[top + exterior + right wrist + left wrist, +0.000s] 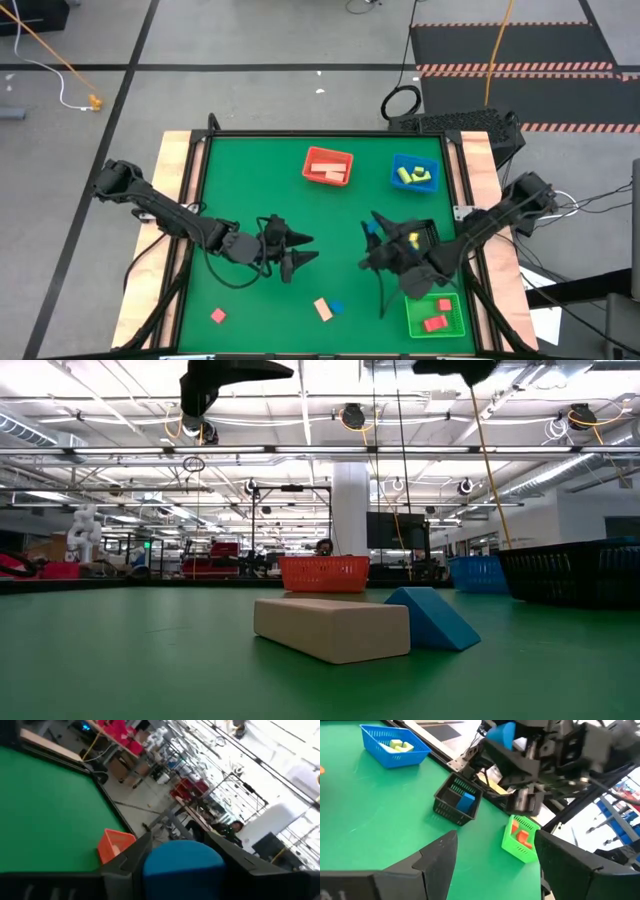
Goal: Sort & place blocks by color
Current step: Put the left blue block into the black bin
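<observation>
your right gripper point(182, 857) is pinching a blue block point(184, 865), up above the mat, left of the black tray point(425, 235); left gripper point(300, 250) spread, empty, mid table. trays partly filled. left on the mat: pink block point(218, 315), wood bar point(323, 309), blue wedge point(337, 306), all near the front edge.

The right gripper point(182, 852) held a blue block point(184, 870) clamped between its two dark fingers point(131, 856), the block's rounded top showing between them. Beyond it lay the green table point(45, 815), with an orange tray point(114, 845) standing near the table's edge. Past the wooden border point(50, 745), a person point(231, 827) sat among cluttered workbenches in the room.
</observation>
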Controlling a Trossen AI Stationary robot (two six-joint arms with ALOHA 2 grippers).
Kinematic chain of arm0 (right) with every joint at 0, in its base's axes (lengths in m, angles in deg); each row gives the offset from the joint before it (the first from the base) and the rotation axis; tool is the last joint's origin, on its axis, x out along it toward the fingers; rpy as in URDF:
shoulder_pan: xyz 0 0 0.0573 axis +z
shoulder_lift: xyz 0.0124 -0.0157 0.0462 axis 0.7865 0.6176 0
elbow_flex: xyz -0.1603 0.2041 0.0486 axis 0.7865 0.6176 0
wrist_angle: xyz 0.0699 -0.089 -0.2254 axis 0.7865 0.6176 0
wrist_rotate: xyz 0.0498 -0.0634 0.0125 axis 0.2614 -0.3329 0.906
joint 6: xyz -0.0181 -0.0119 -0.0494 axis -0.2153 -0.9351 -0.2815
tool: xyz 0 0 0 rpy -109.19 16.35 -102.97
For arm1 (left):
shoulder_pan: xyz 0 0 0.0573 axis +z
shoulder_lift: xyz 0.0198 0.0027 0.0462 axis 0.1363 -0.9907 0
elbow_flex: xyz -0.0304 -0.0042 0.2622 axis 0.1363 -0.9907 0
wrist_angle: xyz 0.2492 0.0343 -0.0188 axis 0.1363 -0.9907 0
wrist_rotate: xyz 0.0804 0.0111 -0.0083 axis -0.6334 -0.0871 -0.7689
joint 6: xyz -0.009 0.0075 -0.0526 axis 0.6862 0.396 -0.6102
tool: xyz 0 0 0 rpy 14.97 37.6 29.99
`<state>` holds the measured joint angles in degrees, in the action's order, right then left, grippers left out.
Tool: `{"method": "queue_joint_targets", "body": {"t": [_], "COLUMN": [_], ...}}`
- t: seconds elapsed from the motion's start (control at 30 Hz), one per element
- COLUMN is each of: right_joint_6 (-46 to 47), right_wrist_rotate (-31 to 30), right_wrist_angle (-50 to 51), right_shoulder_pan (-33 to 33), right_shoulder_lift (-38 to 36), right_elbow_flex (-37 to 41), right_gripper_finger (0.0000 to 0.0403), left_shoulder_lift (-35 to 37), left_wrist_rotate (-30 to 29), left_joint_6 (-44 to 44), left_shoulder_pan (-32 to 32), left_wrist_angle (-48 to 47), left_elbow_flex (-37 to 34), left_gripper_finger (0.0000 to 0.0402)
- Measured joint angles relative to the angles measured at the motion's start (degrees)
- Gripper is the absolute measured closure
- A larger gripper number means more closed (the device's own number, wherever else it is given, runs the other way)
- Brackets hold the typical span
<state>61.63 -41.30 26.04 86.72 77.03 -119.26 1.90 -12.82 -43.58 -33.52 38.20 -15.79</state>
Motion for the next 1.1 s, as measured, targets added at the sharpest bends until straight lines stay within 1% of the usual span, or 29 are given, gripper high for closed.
{"method": "queue_joint_targets", "body": {"t": [0.07,0.2,0.37,0.47,0.63,0.7,0.8,0.9,0.97,1.03,1.1], "right_joint_6": [4.95,20.67,42.22,53.41,69.14,75.06,87.51,100.48,106.67,110.11,111.51], "right_wrist_rotate": [0.39,7.43,25.82,33.23,39.9,43.94,51.45,59.28,64.08,67.22,68.25], "right_wrist_angle": [0.05,-0.58,-0.2,3.36,19.91,27.23,38.15,50.1,56.54,61.54,64.28], "right_shoulder_pan": [1.18,2.86,3.18,3.14,2.94,2.26,0.46,-1.68,-2.94,-3.83,-4.46], "right_shoulder_lift": [-1.22,-4.5,-9.47,-13.65,-23.38,-27.01,-31.51,-33.51,-33.93,-33.89,-33.91], "right_elbow_flex": [2.54,8.35,17.01,20.63,21.18,21.18,21.18,21.18,21.18,21.18,21.17], "right_gripper_finger": [0.0256,0.0256,0.0255,0.025,0.0255,0.0255,0.0252,0.0245,0.0245,0.0249,0.0253], "left_shoulder_lift": [0.0,0.0,0.0,0.0,0.0,0.0,0.0,0.0,0.0,0.0,0.0], "left_wrist_rotate": [-0.01,-0.01,-0.04,-0.06,-0.11,-0.21,-0.26,-0.26,-0.26,-0.23,-0.23], "left_joint_6": [-0.05,-0.09,-0.15,-0.21,-0.23,-0.22,-0.2,-0.19,-0.88,-2.44,-4.33], "left_shoulder_pan": [-0.01,-0.01,-0.01,0.06,0.17,0.17,0.17,0.16,0.15,0.17,0.17], "left_wrist_angle": [0.02,-0.02,0.0,0.0,0.0,0.0,-0.01,-0.31,-1.87,-4.39,-7.31], "left_elbow_flex": [0.0,0.0,0.0,0.0,0.0,0.0,0.0,0.0,0.0,0.0,0.0], "left_gripper_finger": [0.0138,0.0137,0.0137,0.0137,0.0137,0.0137,0.0137,0.0137,0.0137,0.0137,0.0137]}}
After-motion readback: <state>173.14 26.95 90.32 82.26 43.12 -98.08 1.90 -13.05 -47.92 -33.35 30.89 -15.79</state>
